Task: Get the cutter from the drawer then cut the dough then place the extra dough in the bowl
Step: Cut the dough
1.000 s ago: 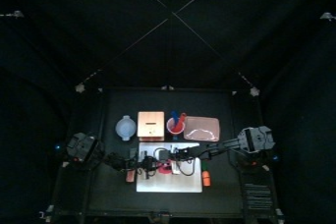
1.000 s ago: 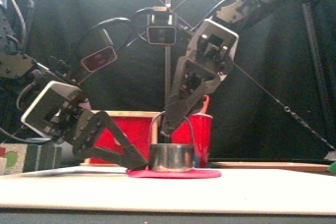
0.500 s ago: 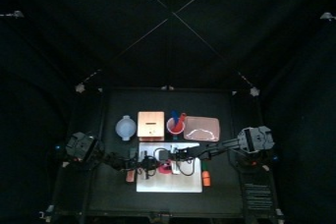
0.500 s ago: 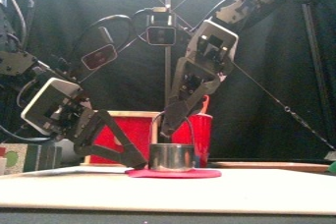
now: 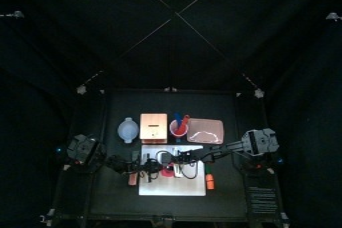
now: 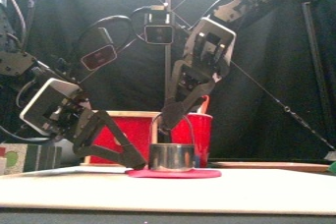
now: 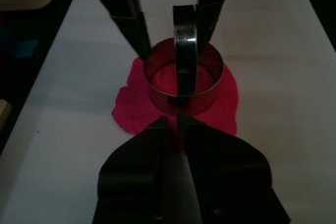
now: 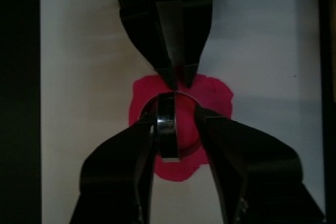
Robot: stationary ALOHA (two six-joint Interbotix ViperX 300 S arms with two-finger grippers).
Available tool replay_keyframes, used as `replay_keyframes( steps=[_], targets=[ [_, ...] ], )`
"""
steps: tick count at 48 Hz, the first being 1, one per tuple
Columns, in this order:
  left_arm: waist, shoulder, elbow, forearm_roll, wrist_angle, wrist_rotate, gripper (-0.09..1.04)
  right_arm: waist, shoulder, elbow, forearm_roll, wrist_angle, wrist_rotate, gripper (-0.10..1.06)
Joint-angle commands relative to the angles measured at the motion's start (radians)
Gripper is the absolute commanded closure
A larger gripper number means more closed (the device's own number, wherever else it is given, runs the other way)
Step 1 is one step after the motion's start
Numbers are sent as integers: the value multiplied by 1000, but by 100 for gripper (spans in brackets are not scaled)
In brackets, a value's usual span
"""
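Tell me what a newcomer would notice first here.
A round metal cutter stands on flat pink dough on the white cutting board, front and centre. Both black grippers meet at it, the left gripper low at its side, the right gripper from above.

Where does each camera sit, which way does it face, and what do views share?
Top: high above, looking down and slightly back at the table; arms enter from both sides.
Front: table's front edge, looking level at the cutter on the dough; both arms descend from above.
Left wrist: on the left arm, past the left end effector toward the cutter.
Right wrist: on the right arm, past the right end effector toward it.
Both wrist views show cutter, dough, and the opposite end effector.
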Motion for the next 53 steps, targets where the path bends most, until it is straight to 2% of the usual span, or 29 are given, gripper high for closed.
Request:
replay_keyframes(
  steps=[1, 17, 29, 53],
  targets=[
    [-2, -18, -3, 0, 8, -2, 35, -2, -18, -23, -3, 2, -2, 33],
    [-3, -17, -3, -2, 20, -3, 35, 0, -20, -38, -3, 37, -3, 52],
    [-2, -6, -5, -5, 21, -5, 35, 0, -23, -58, -3, 61, -9, 60],
    [-3, -5, -5, -8, 35, -6, 35, -6, -87, -66, -5, 64, -6, 61]
  ],
)
